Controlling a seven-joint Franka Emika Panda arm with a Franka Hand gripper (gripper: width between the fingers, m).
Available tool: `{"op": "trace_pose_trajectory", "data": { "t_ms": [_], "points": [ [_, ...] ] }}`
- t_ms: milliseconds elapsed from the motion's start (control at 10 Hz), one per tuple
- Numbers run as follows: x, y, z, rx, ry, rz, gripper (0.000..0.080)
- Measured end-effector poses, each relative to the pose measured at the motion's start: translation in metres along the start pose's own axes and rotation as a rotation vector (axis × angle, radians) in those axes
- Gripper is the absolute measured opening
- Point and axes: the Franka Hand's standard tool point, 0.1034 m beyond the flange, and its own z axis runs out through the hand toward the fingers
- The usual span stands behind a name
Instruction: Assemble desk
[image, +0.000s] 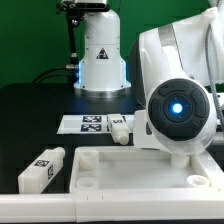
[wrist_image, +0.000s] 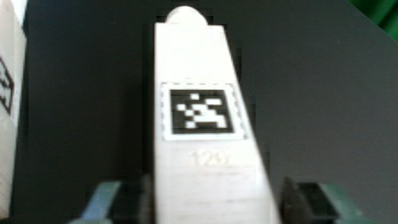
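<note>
Gripper (wrist_image: 214, 198) jaws stand part-open astride 1 leg (wrist_image: 210, 110) lying flat on the table (wrist_image: 338, 90), with a gap showing either side; uneven contact on closing could twist or roll the leg, giving a crooked grip.

Robot lab: marker board (image: 90, 123), black table (image: 30, 110).

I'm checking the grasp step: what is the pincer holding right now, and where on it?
Nothing gripped yet, it seems: the pincer straddles a desk leg near one end, with a thin gap beside each finger.
</note>
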Motion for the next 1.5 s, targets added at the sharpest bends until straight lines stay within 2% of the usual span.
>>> {"op": "trace_pose_trajectory", "data": {
  "t_ms": [100,200,400,500,600,700,900,1000,1100,1200,1300,1400,1500],
  "points": [
    [0.000,0.000,-0.001,0.000,0.000,0.000,0.0283],
    [-0.005,-0.001,-0.008,0.003,0.009,-0.007,0.0283],
    [-0.032,0.003,-0.034,0.015,-0.012,-0.014,0.0283],
    [-0.040,-0.001,-0.061,0.028,0.057,-0.029,0.0283],
    [-0.056,-0.005,-0.083,0.038,0.154,-0.043,0.0283],
    [-0.059,-0.007,-0.085,0.042,0.215,-0.038,0.0283],
    [-0.050,-0.009,-0.087,0.050,0.344,-0.035,0.0284],
    [-0.053,-0.009,-0.096,0.054,0.412,-0.063,0.0284],
    [-0.063,-0.004,-0.123,0.060,0.456,-0.105,0.0284],
    [-0.077,-0.003,-0.157,0.065,0.519,-0.146,0.0284],
    [-0.087,-0.008,-0.178,0.052,0.587,-0.172,0.0284],
    [-0.092,-0.018,-0.181,0.048,0.639,-0.190,0.0284],
    [-0.085,-0.017,-0.181,0.053,0.721,-0.185,0.0284]
  ]
}}
